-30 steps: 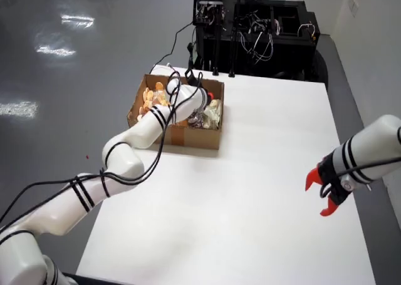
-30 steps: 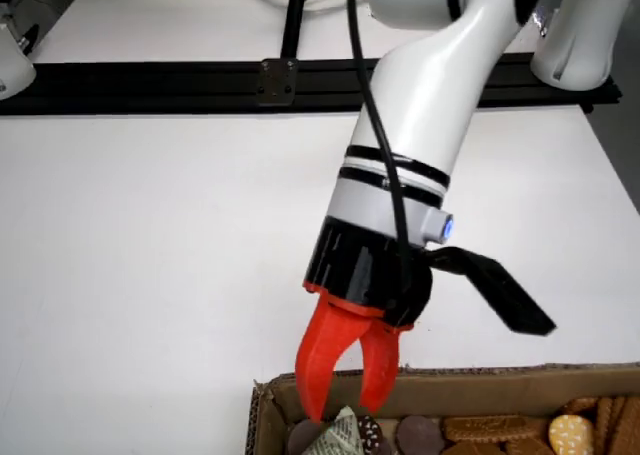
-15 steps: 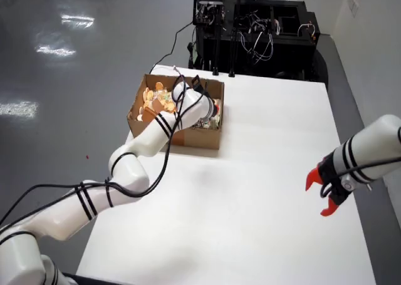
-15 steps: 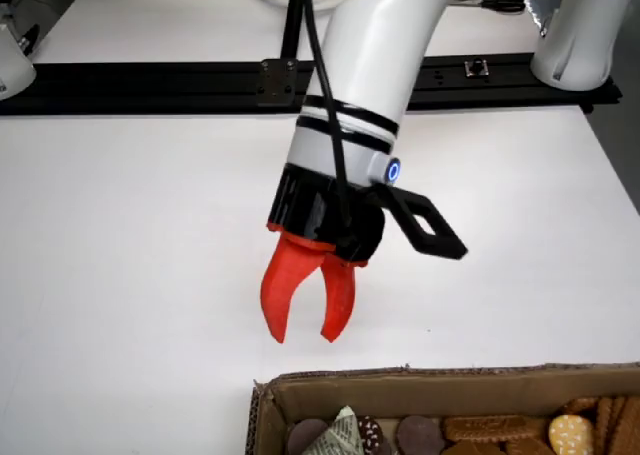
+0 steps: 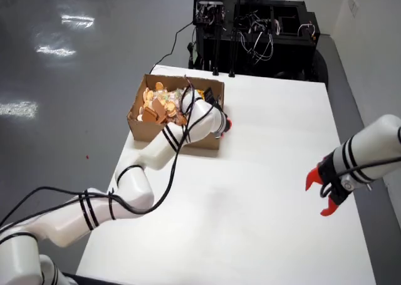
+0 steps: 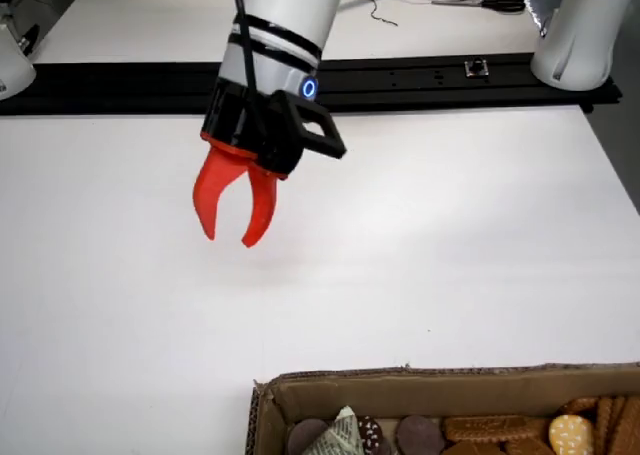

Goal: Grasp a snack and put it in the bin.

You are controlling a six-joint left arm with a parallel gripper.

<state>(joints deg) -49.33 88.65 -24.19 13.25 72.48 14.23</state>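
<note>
A brown cardboard box [image 5: 143, 129] stands at the far left of the white table in the view from above, filled with round biscuits and other snacks [image 5: 160, 103]. In the low view across the table, its wall [image 6: 450, 385] and several snacks [image 6: 495, 430] fill the bottom edge. My gripper [image 5: 315, 201] with red curved fingers hangs over the right side of the table, well away from the box. It is open and empty. The low view shows the other arm's gripper [image 6: 229, 239] above bare table, pointing down, with nothing between its fingers. I see no snack outside the box.
A second white arm [image 5: 135, 194] reaches from the lower left to the box's near right corner; only a red tip of its gripper [image 5: 227, 125] shows from above. A black equipment rack [image 5: 263, 28] stands behind the table. A black rail [image 6: 420, 75] and an arm base [image 6: 585, 30] line the far edge.
</note>
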